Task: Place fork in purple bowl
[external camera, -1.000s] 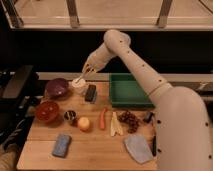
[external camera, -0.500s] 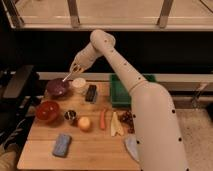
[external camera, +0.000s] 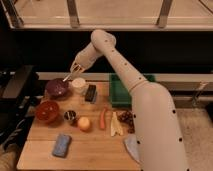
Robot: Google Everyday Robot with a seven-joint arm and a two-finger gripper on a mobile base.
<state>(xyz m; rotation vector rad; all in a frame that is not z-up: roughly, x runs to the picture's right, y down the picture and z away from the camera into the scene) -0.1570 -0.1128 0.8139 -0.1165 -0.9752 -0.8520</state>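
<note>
And the arm swung across! A second earlier the gripper [external camera: 75,69] had hung over the white cup [external camera: 78,84]; by this moment it had carried leftward and sat up above the gap between that cup and the purple bowl [external camera: 56,88], near the bowl's right-hand rim. Its fingers were pressed together, pinching the fork [external camera: 67,77], which slanted down and to the left from the jaws, its free end reaching out toward the bowl but clear of it, still in the air. Over the last half second the sideways travel had all but stopped, so this looked like the end of the carry rather than the middle of it. That mattered: the fork was off the wooden table [external camera: 95,152] and almost above its target, with the red bowl [external camera: 48,111] well out of the line, nearer the camera. What remained, by my reckoning, was a little more leftward reach, a dip toward the bowl's middle, and then the release; let go too early and the fork could clip the rim and slide out beside the cup.
</note>
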